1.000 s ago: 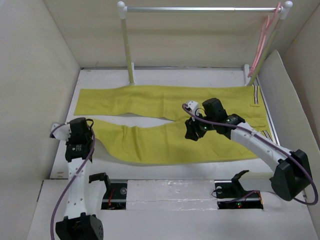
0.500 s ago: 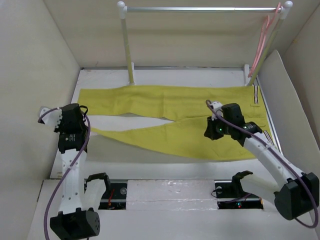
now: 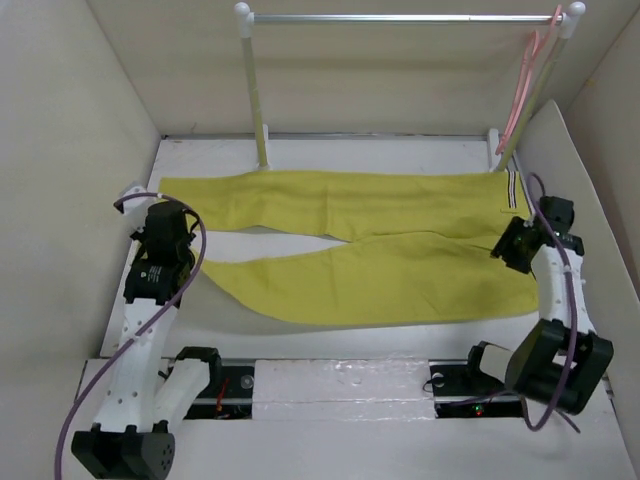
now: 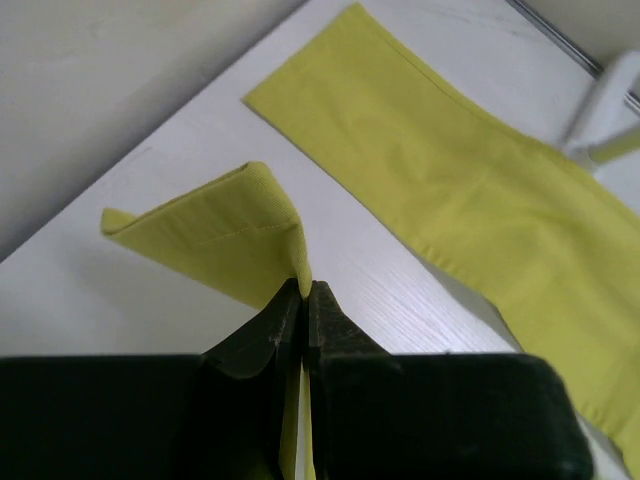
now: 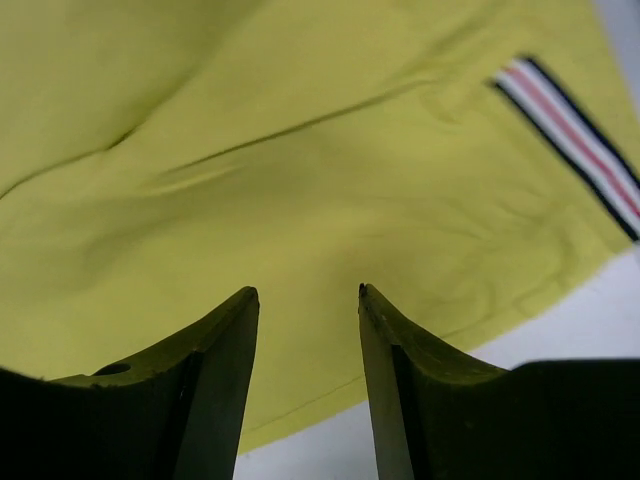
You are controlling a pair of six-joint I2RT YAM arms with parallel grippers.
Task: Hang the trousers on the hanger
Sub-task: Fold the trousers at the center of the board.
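The mustard-yellow trousers point(image 3: 380, 285) lie spread across the table, legs to the left and the striped waistband point(image 3: 513, 190) to the right. My left gripper point(image 3: 172, 237) is shut on the hem of the near leg and holds it folded and lifted off the table; in the left wrist view the cloth point(image 4: 230, 235) is pinched between the jaws of this gripper point(image 4: 303, 290). My right gripper point(image 3: 506, 248) is open and empty just above the waist end; its wrist view shows this gripper point(image 5: 306, 292) over yellow cloth, with the waistband point(image 5: 570, 135) at the upper right. The pale pink hanger point(image 3: 524, 85) hangs at the rail's right end.
A white-posted rack with a silver rail point(image 3: 400, 17) stands along the back, its left post point(image 3: 255, 100) behind the far trouser leg. Beige walls point(image 3: 70, 150) close in on the left, right and back. The far leg point(image 4: 450, 180) lies flat ahead of my left gripper.
My left gripper has moved away from the table's front edge and up, carrying the near leg's hem. My right arm has swung right, from the middle of the trousers to the waist end.
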